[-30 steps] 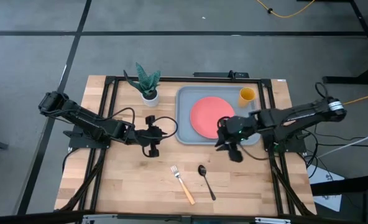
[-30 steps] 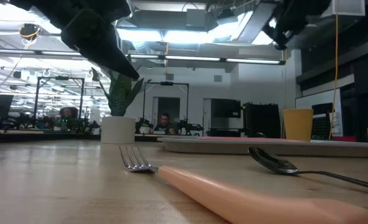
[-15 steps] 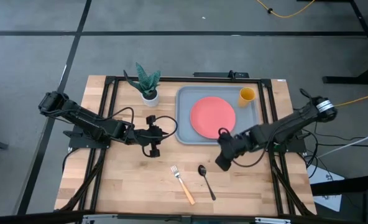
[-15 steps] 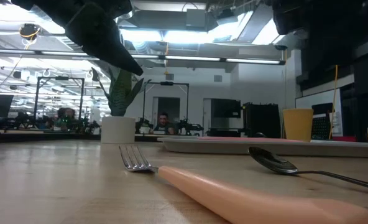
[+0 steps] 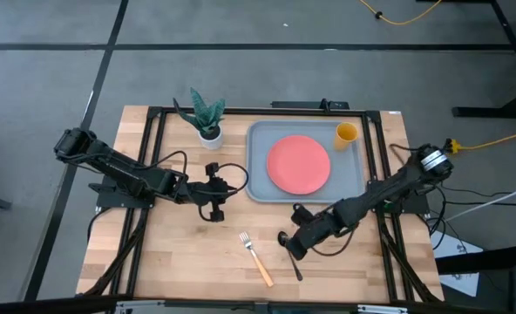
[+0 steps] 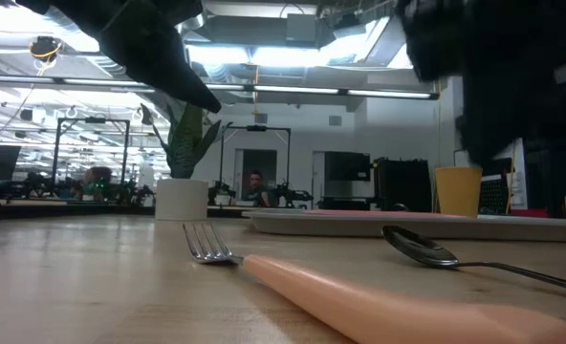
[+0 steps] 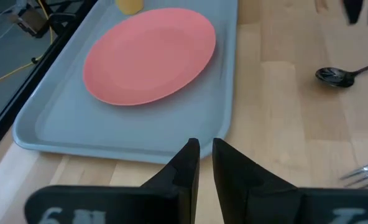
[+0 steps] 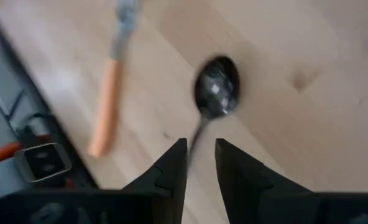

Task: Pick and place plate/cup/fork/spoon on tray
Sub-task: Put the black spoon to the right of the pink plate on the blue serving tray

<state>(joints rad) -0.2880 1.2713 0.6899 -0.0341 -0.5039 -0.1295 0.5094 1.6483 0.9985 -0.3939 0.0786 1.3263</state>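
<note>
The coral-red plate [image 5: 299,164] lies flat in the blue-grey tray [image 5: 258,187], and the yellow cup [image 5: 346,133] stands in the tray's far right corner. The tan-handled fork [image 5: 257,258] and the dark spoon [image 5: 293,264] lie on the bare wood near the front edge. My right gripper [image 5: 292,242] hovers over the spoon's bowl end; in the right wrist view its fingers [image 8: 201,149] stand a little apart, with the spoon's bowl [image 8: 216,93] just ahead of them. My left gripper [image 5: 213,202] waits shut left of the tray [image 7: 206,149].
A small white pot with a green plant [image 5: 208,118] stands at the far left of the tray. Black frame rails run along the table's left, right and far sides. Bare wood lies left of the fork.
My right gripper has left the tray's near edge and gone toward the table's near edge and left, coming down over the spoon. The plate, cup, fork and spoon have stayed where they were.
</note>
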